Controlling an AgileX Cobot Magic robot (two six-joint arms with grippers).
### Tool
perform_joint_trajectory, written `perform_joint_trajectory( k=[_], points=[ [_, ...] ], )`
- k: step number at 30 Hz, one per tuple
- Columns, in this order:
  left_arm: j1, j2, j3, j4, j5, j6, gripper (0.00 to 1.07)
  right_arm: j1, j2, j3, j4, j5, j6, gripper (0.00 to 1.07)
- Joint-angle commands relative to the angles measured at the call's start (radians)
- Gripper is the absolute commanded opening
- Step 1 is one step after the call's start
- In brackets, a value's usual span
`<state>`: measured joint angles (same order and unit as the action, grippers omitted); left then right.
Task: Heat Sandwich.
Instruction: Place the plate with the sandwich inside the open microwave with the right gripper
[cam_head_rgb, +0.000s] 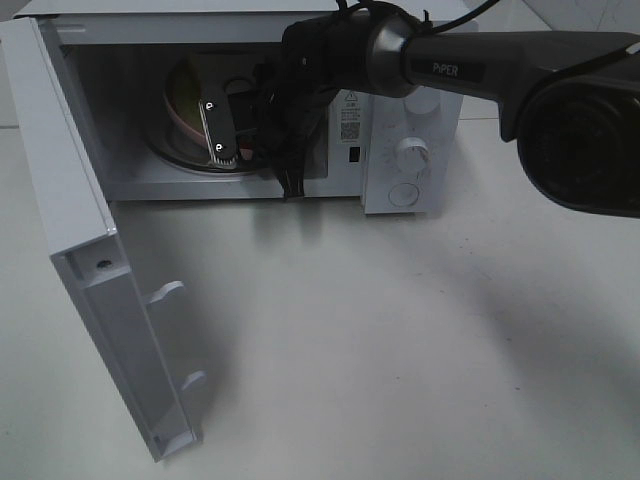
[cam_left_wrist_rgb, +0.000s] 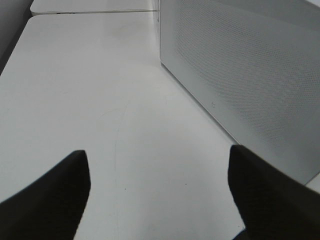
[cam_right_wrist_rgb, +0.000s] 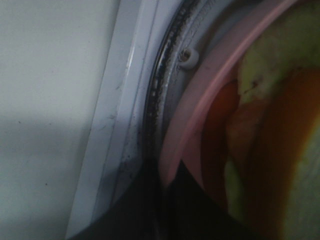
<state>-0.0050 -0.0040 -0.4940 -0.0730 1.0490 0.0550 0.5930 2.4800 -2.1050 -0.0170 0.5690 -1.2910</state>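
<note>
While the right gripper's (cam_head_rgb: 232, 155) fingers (cam_right_wrist_rgb: 195, 215) clenched the pink plate's (cam_right_wrist_rgb: 200, 95) rim to seat the sandwich (cam_right_wrist_rgb: 270, 100) inside the microwave (cam_head_rgb: 440, 130), the left gripper (cam_left_wrist_rgb: 160, 200) idled aside, fingers (cam_left_wrist_rgb: 50, 200) released.

Overhead: right claw (cam_head_rgb: 232, 135) and arm block the microwave (cam_head_rgb: 410, 110) cavity, hiding the sandwich. Plate (cam_head_rgb: 178, 120) is only a sliver at claw's 9 o'clock. Microwave top cut at 12 o'clock edge, label print too small. Right wrist: sandwich (cam_right_wrist_rgb: 270, 100) blurred, cropped. Left claw (cam_left_wrist_rgb: 160, 200) fingers cropped.
</note>
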Motion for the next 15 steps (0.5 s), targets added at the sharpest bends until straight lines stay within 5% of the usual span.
perform_joint_trajectory(
  k=[1, 9, 15],
  points=[
    [-0.003, -0.022, 0.002, -0.003, -0.012, 0.000, 0.71, -0.006, -0.001, -0.011, 0.002, -0.032, 0.019, 0.00],
    [-0.003, -0.022, 0.002, -0.003, -0.012, 0.000, 0.71, -0.007, -0.010, -0.011, 0.006, -0.034, 0.097, 0.03],
    [-0.003, -0.022, 0.002, -0.003, -0.012, 0.000, 0.71, -0.008, -0.030, -0.011, 0.017, -0.036, 0.146, 0.22]
  ],
)
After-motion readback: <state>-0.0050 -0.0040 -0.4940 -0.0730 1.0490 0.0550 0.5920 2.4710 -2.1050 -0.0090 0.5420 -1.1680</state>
